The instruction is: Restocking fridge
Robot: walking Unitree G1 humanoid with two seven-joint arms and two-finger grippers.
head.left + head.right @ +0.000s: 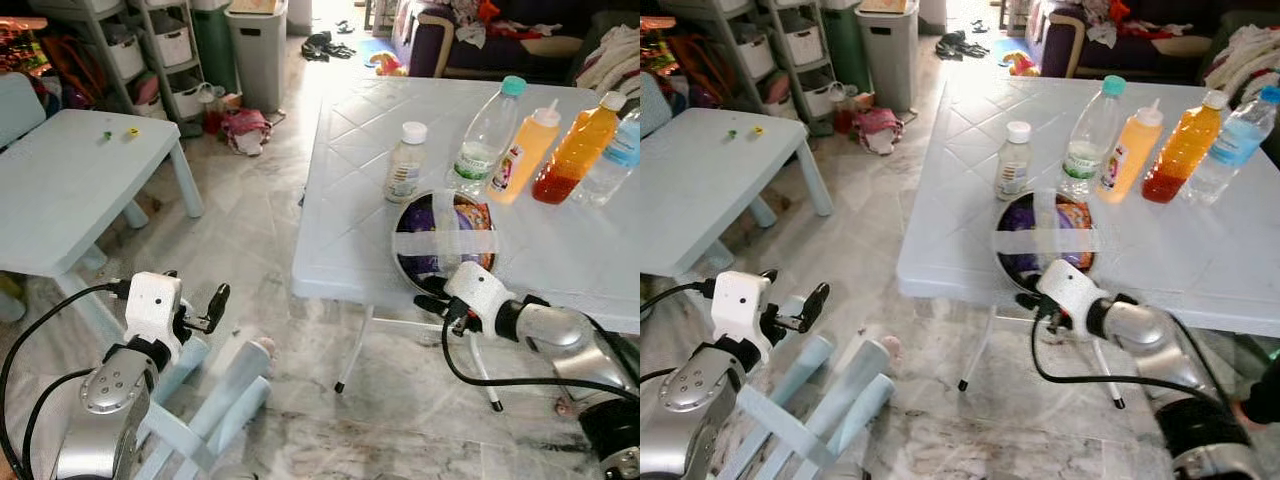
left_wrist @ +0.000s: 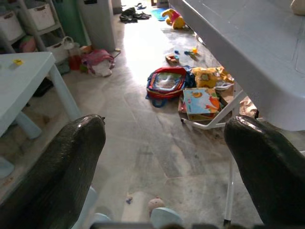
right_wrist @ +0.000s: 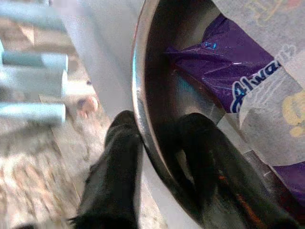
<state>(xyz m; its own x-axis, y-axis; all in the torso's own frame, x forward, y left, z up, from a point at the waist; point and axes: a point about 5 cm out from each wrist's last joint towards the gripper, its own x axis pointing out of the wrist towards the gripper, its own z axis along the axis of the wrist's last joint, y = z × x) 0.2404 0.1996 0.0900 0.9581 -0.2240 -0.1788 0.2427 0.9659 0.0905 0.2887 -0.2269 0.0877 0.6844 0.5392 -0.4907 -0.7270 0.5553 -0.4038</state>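
The round steel bowl of purple snack packets [image 1: 443, 243], taped across, sits at the white plastic table's [image 1: 340, 200] near edge. My right gripper [image 3: 159, 157] pinches its rim; I judge this the pickup, next lifting level. Left gripper [image 2: 164, 162] hangs wide open, idle.

The right gripper [image 1: 432, 303] sits at the near rim of the metal bowl [image 1: 403, 262], and its fingertips are hard to see there. White tape bands hide part of the purple packet [image 1: 432, 240] in the bowl, so its words cannot all be read. The clear bottle [image 1: 612, 160] at the far right is cut off by the picture's edge. The labels on the bottles are too small to read. Two tiny things [image 1: 120, 133] on the small table [image 1: 60, 190] are too small to tell.
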